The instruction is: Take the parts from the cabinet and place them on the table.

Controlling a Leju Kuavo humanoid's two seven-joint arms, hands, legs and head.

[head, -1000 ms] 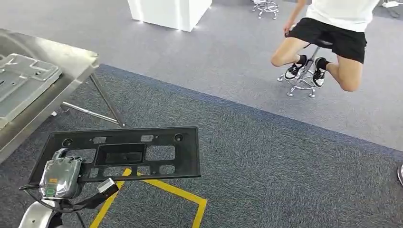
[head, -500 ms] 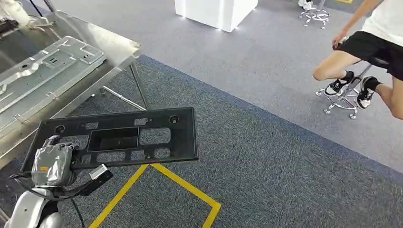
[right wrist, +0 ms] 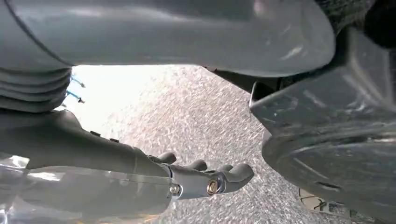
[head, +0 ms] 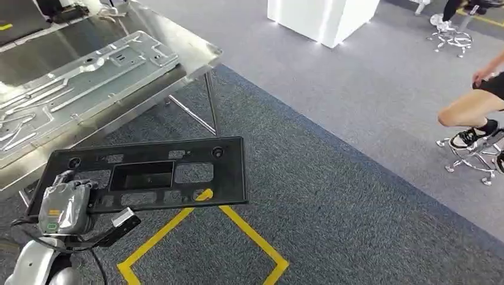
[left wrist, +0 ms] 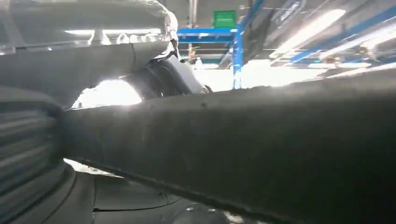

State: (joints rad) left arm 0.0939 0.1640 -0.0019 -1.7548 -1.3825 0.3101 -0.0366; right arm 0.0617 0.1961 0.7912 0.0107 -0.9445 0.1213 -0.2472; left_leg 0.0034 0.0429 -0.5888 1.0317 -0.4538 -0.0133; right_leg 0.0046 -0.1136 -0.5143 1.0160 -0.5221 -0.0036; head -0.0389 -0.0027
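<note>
Low at left, left hand (head: 64, 208) gripping black plastic panel (head: 148, 173) by near end, carrying it flat toward steel table (head: 202, 52), beside grey metal plate (head: 77, 83). Right hand (right wrist: 205, 179) hanging, fingers curling, probably holding nothing. Next: stepping closer, lowering panel onto bare tabletop.
</note>
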